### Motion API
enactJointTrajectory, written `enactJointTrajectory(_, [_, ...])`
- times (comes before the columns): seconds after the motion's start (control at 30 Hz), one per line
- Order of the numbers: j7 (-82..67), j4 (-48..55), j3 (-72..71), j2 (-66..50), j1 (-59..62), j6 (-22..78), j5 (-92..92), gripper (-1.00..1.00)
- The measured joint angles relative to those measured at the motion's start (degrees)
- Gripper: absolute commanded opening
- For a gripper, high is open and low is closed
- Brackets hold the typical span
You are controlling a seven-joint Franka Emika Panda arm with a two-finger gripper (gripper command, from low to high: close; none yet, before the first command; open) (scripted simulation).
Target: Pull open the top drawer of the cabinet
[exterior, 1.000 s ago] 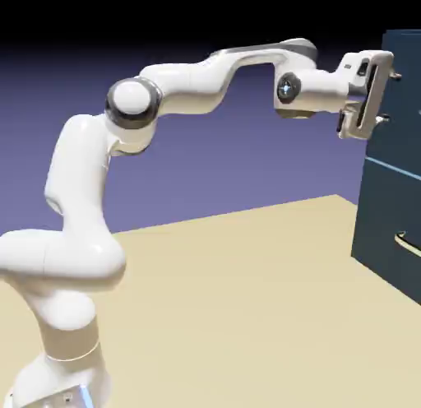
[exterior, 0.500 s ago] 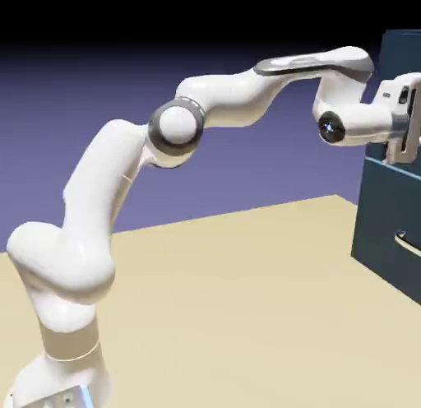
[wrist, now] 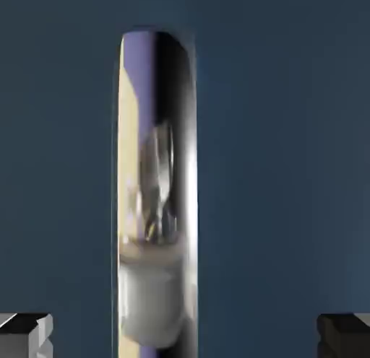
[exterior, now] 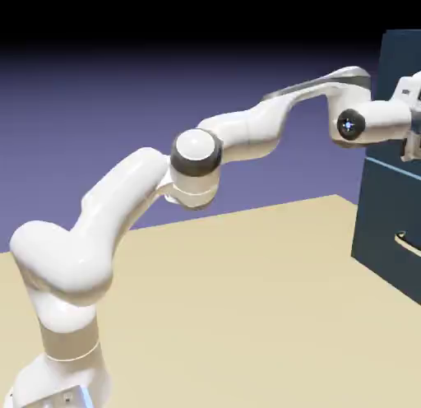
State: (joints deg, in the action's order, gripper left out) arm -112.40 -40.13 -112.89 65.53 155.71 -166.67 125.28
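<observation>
So the white Franka arm (exterior: pixel 197 155) is reaching over to the cabinet (exterior: pixel 386 201) on the exterior view's right: it leans up from its base, bends at the dark-ringed middle joint, then climbs a bit to a wrist that's pretty much level. The worktop (exterior: pixel 238 316) is well below the hand. Gripper (wrist: pixel 185 338) is wide open, a fingertip in each bottom corner of the hand view, and nothing's clamped.

The top drawer (wrist: pixel 289 133) is the navy section above the light-blue seam, and its front fills the hand view. What you only get there is the shiny handle (wrist: pixel 159 198), running up and down left of centre, between the lines of the two tips, with a mirrored reflection in it. Looks like the tips aren't touching it, though depth's hard to judge. The exterior view cuts off the hand at its edge, but does show the lower drawer's curved handle (exterior: pixel 407 245).
</observation>
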Motion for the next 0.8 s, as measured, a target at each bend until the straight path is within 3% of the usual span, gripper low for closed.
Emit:
enactJointTrajectory(0.07, [0.01,0.0,0.0,0.0,0.0,0.0,0.0,-1.0])
enactJointTrajectory(0.8, [-36.76,-45.66,10.39,-21.19,-30.76,10.36,21.01,-1.0])
